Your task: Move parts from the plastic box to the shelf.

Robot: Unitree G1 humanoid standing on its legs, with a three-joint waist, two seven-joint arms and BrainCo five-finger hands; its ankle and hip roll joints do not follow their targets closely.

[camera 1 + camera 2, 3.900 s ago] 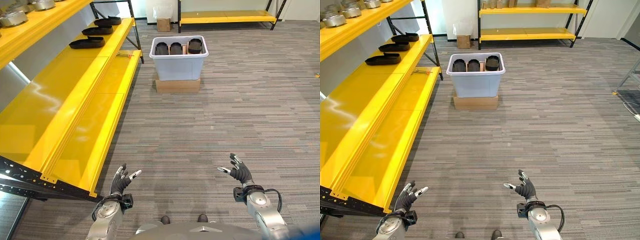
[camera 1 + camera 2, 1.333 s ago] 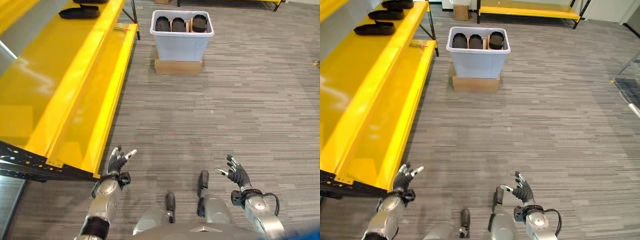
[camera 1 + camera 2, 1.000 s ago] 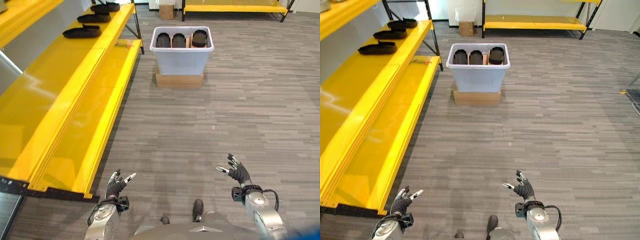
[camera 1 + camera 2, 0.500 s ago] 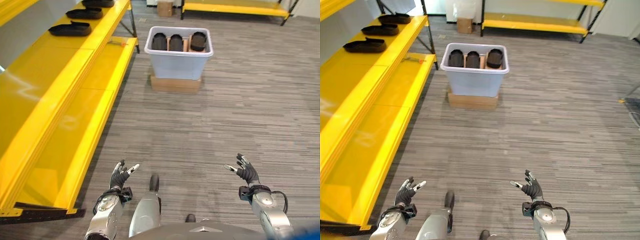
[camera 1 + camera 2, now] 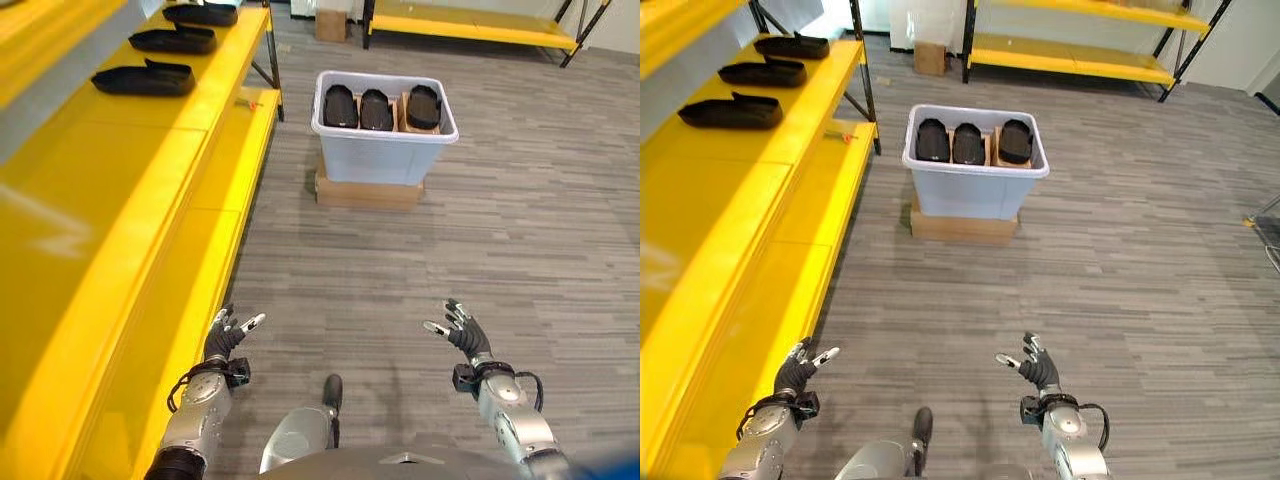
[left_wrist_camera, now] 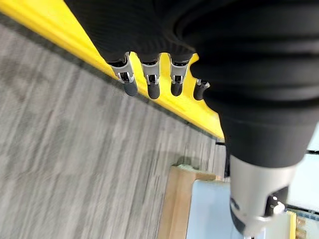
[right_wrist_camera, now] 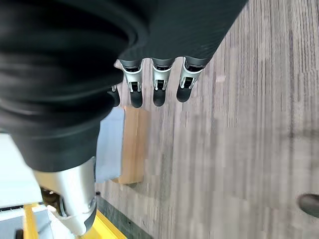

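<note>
A pale plastic box (image 5: 383,155) stands on a flat cardboard carton (image 5: 367,191) on the floor ahead, holding three black parts (image 5: 375,107) upright in a row. Three more black parts (image 5: 143,79) lie on the yellow shelf (image 5: 120,190) along my left. My left hand (image 5: 221,338) hovers low beside the shelf's front edge, open and holding nothing. My right hand (image 5: 463,331) hovers low over the floor, open and holding nothing as well. Both hands are far short of the box. The left wrist view shows straight fingers (image 6: 149,79) over the shelf edge.
Another yellow shelf (image 5: 1080,55) runs along the far wall, with a small cardboard box (image 5: 930,56) beside it. Grey striped carpet (image 5: 470,250) lies between me and the plastic box.
The camera has shifted as I walk: the box and shelf now sit nearer and slightly to the right. Both hands stay open and low.
</note>
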